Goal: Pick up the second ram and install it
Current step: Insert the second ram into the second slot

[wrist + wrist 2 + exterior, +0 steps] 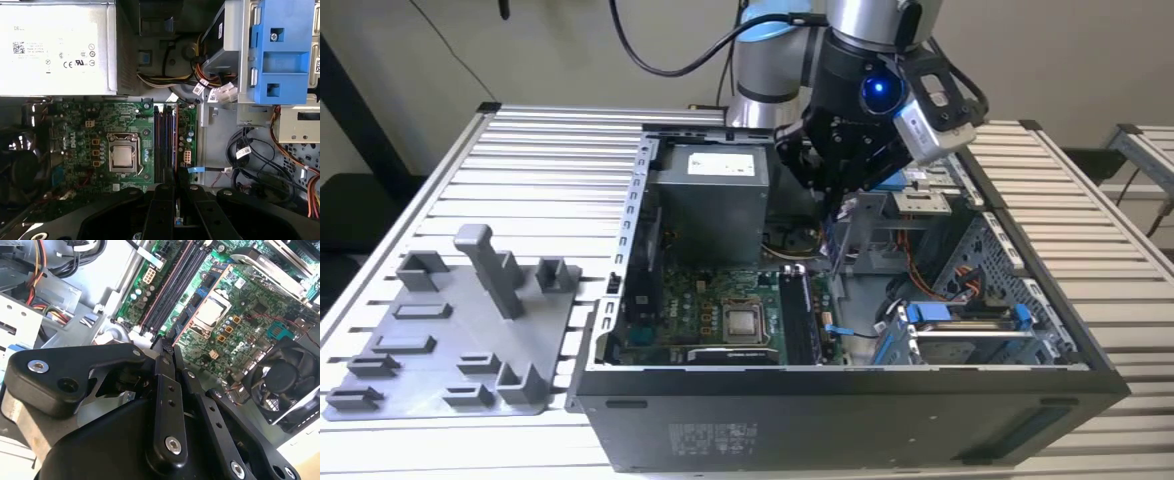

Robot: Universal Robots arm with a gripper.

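1. Nearest, at the exterior view's left, the grey plastic fixture tray stands outside the black open computer case; I can see no memory stick left on it, so I judge the pick-up done.
2. Inside the case, the square silver processor sits on the green motherboard; just to its right in the exterior view run the long black memory slots, and right of those sits a blue plastic drive clip.
3. In the first wrist view the slots lie straight ahead of my fingertips; I cannot tell for certain which of them is already filled.
4. My claw hangs over the far end of the slots, well above the board; its fingers are pressed together on a thin dark strip that I take for the second ram, a slim flat dark memory stick held edge-down; its tip pokes out between the pads in the second wrist view.
5. The stick is apart from every slot; so the lining up, lowering and pressing home are left to do.
6. Farthest back, the grey metal power supply box stands at the far left of my claw.
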